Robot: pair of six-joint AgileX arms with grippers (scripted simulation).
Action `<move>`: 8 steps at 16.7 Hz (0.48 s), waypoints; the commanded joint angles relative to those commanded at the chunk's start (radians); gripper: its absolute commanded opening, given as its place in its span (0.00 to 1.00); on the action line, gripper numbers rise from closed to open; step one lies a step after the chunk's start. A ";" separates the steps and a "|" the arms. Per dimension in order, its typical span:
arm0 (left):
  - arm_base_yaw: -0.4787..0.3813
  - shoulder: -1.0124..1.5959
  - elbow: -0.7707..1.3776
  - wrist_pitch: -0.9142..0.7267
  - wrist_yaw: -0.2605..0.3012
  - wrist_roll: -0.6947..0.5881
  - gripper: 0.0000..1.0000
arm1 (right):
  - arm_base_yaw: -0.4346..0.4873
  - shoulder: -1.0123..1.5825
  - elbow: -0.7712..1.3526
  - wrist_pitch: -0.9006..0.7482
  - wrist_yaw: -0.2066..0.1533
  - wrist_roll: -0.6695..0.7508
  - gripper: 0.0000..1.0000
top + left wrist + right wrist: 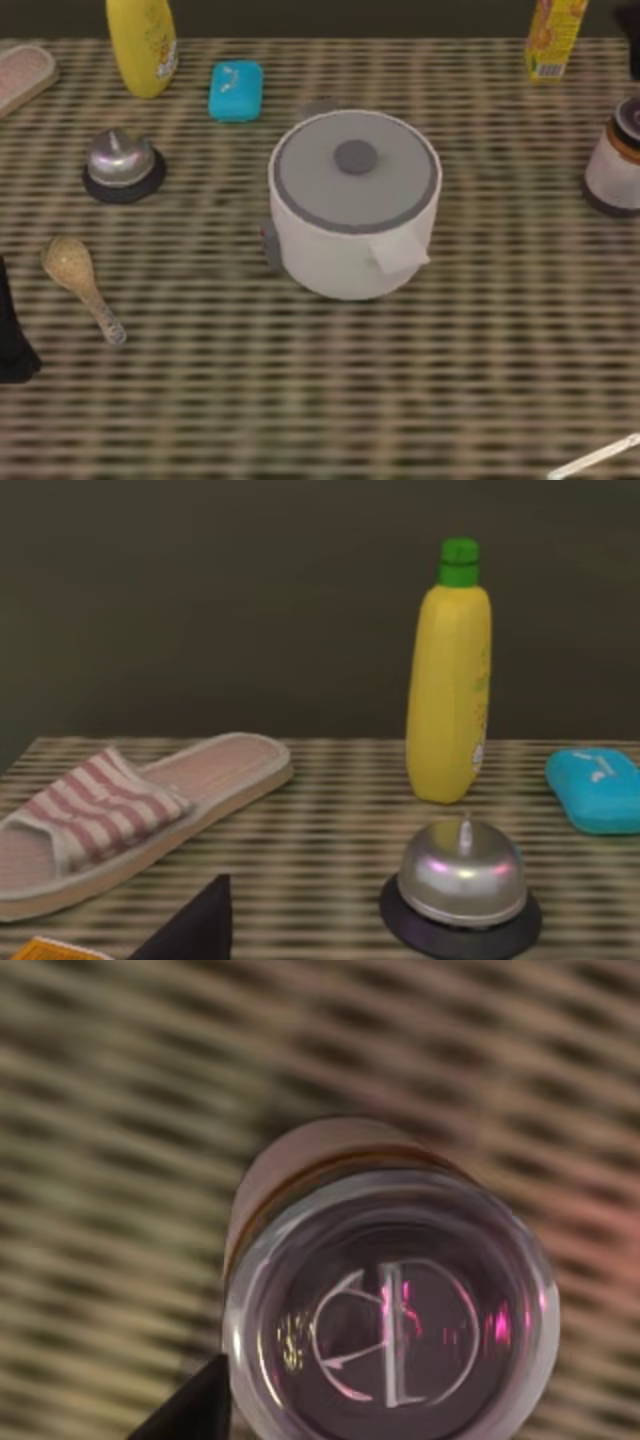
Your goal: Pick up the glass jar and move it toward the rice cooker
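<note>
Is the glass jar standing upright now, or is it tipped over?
Upright. In the top view the glass jar stands on its base at the table's right edge, dark lid upward; the right wrist view looks straight down onto its round lid.

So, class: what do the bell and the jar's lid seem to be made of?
The bell looks like polished metal, with bright mirror-like highlights on its dome. The lid of the jar looks like clear glossy glass or plastic, showing glints and reflections; which one is unclear.

A rendered home tabletop: a woven mat (300, 400) holds household odds and ends, a rice cooker (354, 203), striped slipper (120, 815), yellow bottle (447, 695), service bell (461, 885), blue soap (236, 91) and spoon (80, 283).
</note>
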 joint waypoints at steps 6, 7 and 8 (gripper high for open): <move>0.000 0.000 0.000 0.000 0.000 0.000 1.00 | 0.013 0.180 0.101 -0.126 -0.005 -0.038 1.00; 0.000 0.000 0.000 0.000 0.000 0.000 1.00 | 0.013 0.180 0.101 -0.126 -0.005 -0.038 1.00; 0.000 0.000 0.000 0.000 0.000 0.000 1.00 | 0.013 0.180 0.101 -0.126 -0.005 -0.038 1.00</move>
